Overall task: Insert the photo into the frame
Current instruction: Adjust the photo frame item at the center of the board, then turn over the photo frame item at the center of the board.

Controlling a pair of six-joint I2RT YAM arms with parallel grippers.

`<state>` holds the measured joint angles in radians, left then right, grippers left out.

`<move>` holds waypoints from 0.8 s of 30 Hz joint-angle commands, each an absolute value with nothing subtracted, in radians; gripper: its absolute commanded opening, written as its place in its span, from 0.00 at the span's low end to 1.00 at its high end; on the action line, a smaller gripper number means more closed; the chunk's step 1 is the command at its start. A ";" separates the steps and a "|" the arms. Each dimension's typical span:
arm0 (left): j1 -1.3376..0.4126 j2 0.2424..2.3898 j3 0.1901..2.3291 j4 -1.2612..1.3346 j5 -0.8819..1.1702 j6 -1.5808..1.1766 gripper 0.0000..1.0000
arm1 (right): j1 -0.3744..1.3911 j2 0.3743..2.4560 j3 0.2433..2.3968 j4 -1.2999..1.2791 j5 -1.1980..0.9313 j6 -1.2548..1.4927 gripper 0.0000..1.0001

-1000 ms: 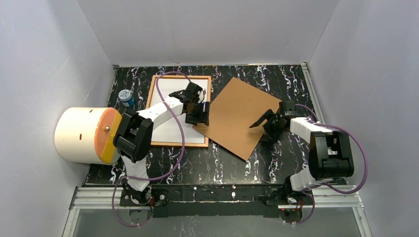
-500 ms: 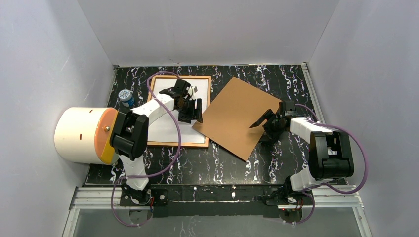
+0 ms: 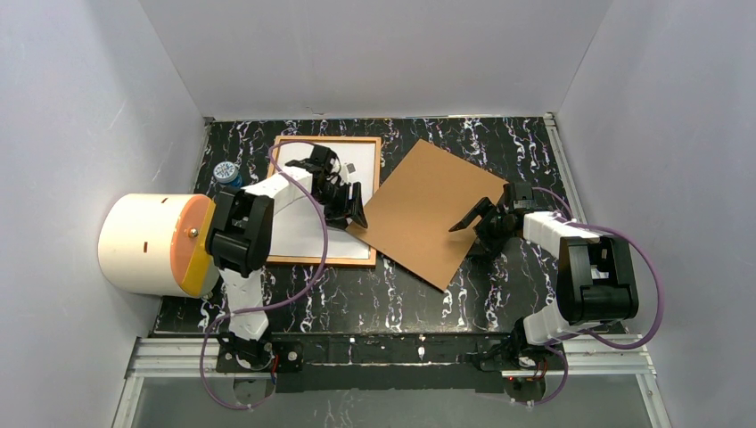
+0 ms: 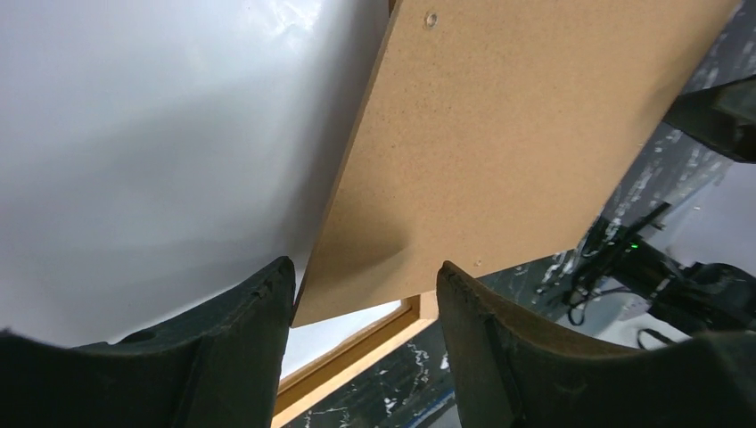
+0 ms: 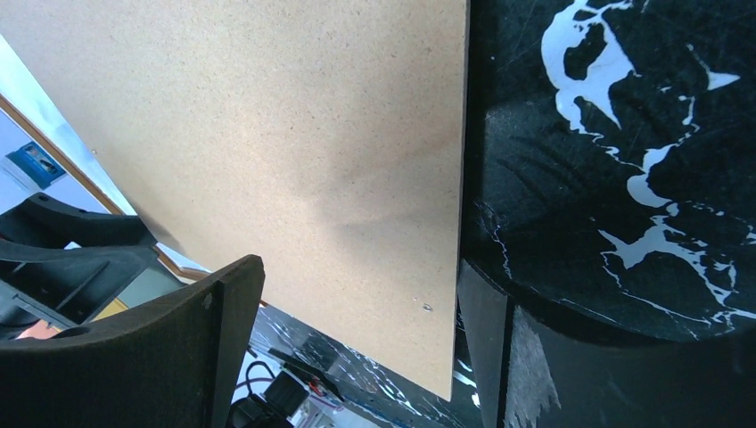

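The frame point(image 3: 321, 261) lies flat at the left of the table, with a white sheet point(image 3: 308, 227) inside it; this looks like the photo point(image 4: 152, 152) with its white back up, no print showing. The brown backing board point(image 3: 428, 214) lies askew to the right, its left corner over the frame's edge point(image 4: 357, 357). My left gripper point(image 3: 349, 207) hovers open over that corner point(image 4: 361, 303), gripping nothing. My right gripper point(image 3: 472, 234) stands open astride the board's right edge point(image 5: 357, 276), one finger over the board point(image 5: 267, 134) and the other on the table.
A large white cylinder with an orange lid point(image 3: 152, 245) lies on its side at the left edge. A small blue and white container point(image 3: 227, 174) stands beside the frame's far left corner. White walls enclose the dark marbled table point(image 3: 392, 294).
My left gripper has turned a little and closed slightly at the board's corner. The board, the frame and the right arm have stayed put.
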<state>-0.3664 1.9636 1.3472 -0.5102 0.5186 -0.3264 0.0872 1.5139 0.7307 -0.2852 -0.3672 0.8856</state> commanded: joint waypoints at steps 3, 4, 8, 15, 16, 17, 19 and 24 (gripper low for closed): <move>-0.353 1.956 1.411 -0.538 0.772 -0.377 0.50 | 0.100 1.555 0.677 -0.350 -0.325 0.852 0.89; -0.350 1.955 1.414 -0.537 0.784 -0.385 0.48 | 0.100 1.555 0.675 -0.350 -0.326 0.851 0.89; -0.336 1.940 1.421 -0.508 0.828 -0.423 0.43 | 0.100 1.561 0.671 -0.345 -0.329 0.851 0.89; -0.332 1.885 1.353 -0.255 0.918 -0.603 0.40 | 0.100 1.567 0.670 -0.334 -0.334 0.850 0.88; -0.332 1.876 1.338 -0.203 0.929 -0.636 0.40 | 0.100 1.569 0.670 -0.331 -0.334 0.849 0.89; -0.332 1.864 1.319 -0.151 0.940 -0.679 0.40 | 0.100 1.572 0.670 -0.329 -0.336 0.848 0.88; -0.333 1.845 1.285 -0.043 0.958 -0.736 0.40 | 0.100 1.576 0.669 -0.325 -0.340 0.846 0.88; -0.337 1.836 1.253 0.056 0.990 -0.784 0.41 | 0.100 1.589 0.670 -0.318 -0.343 0.839 0.89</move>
<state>-0.2928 1.8915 1.2789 -0.0841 0.8318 -0.6792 0.0814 1.5166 0.7277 -0.2802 -0.3782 0.8768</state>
